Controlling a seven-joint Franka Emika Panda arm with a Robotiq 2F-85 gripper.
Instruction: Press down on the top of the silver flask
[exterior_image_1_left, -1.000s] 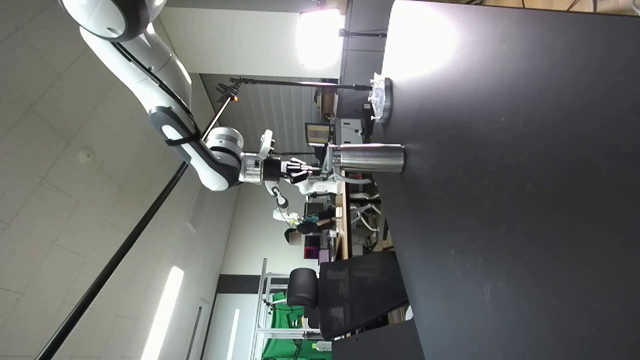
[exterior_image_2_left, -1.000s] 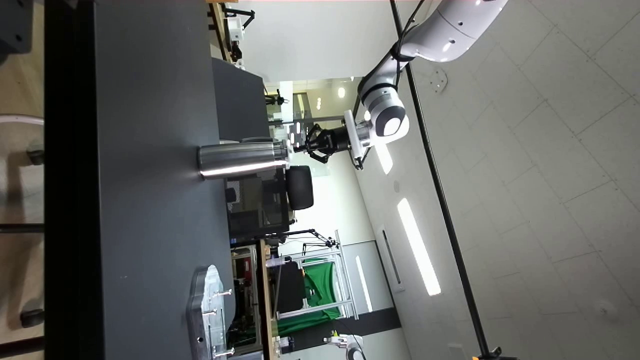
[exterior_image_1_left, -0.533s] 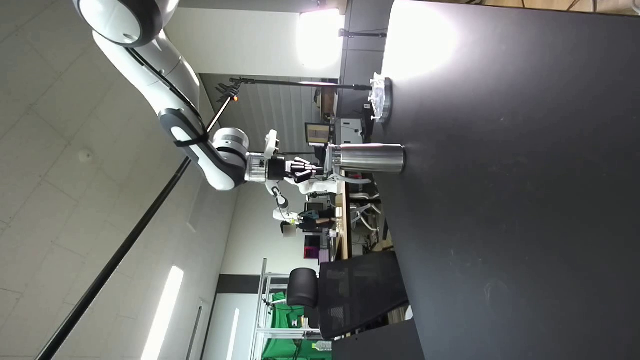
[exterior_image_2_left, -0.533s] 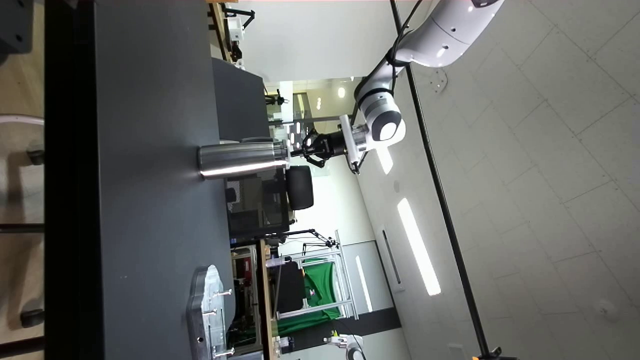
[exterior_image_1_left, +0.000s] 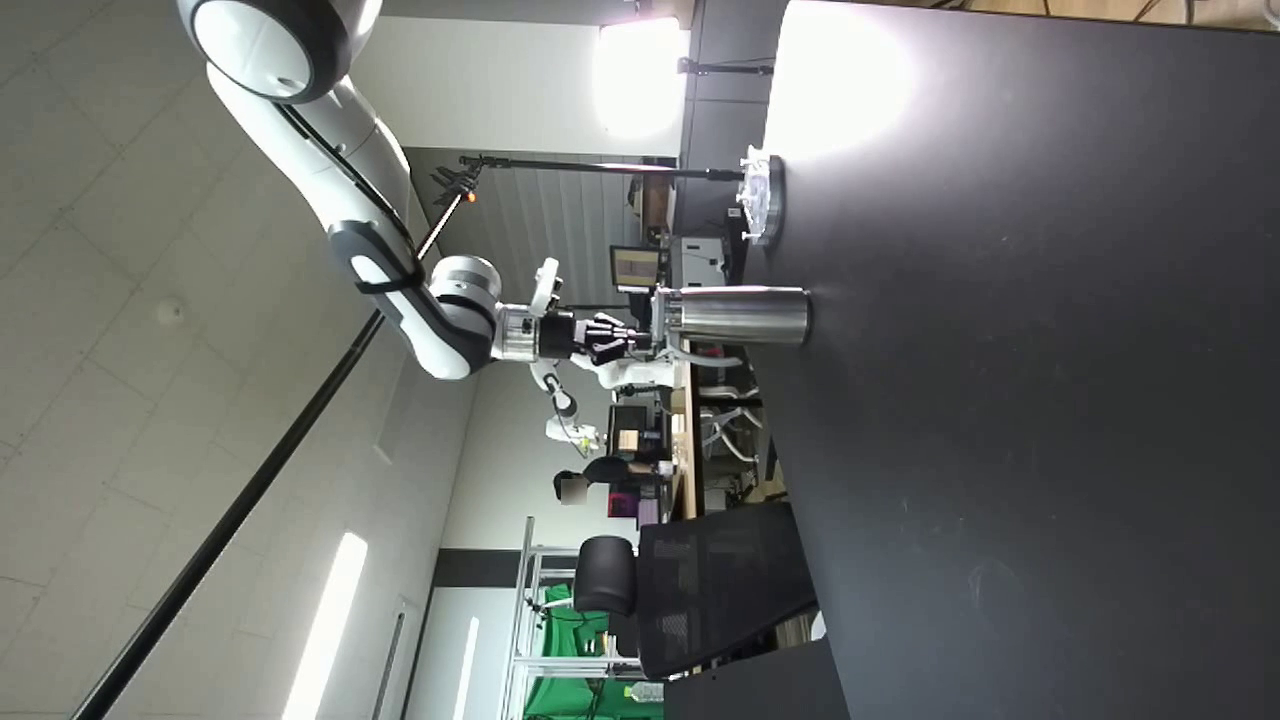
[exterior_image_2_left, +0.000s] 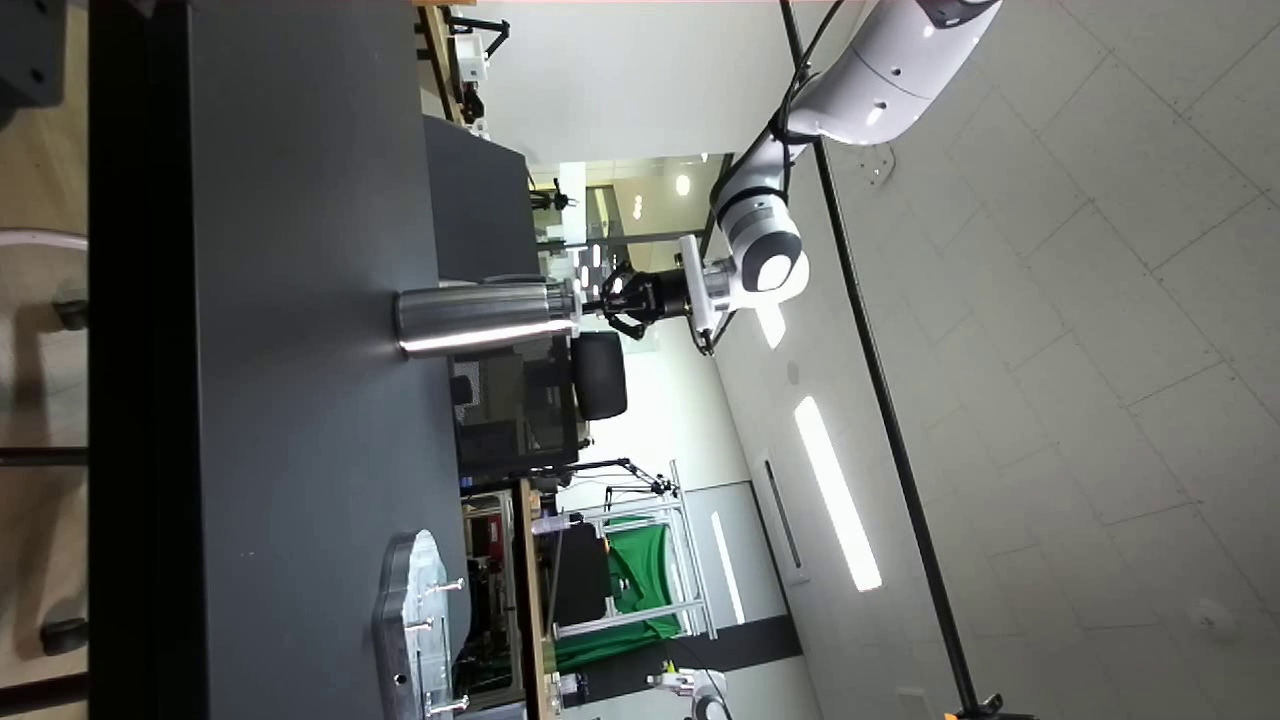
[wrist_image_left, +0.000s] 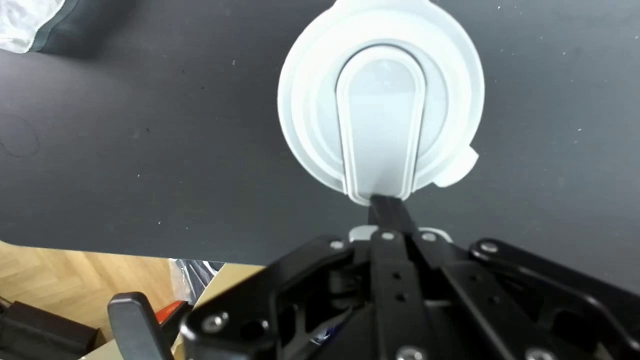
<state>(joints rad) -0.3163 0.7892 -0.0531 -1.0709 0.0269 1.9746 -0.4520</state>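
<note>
And the claw (wrist_image_left: 386, 204), fingers pinched tog. w/ nothing btwn 'em, right at the edge of the pale lid (wrist_image_left: 382, 115) (contact? can't tell); under that, silver flask (exterior_image_2_left: 480, 318), upright on the black table (exterior_image_2_left: 310, 420).

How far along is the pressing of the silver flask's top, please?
Done: the shut gripper is above the white lid of the upright silver flask. In hand: fingertips at the end of its flap, contact unclear. Left: probably the press; I see no clear dip.
</note>
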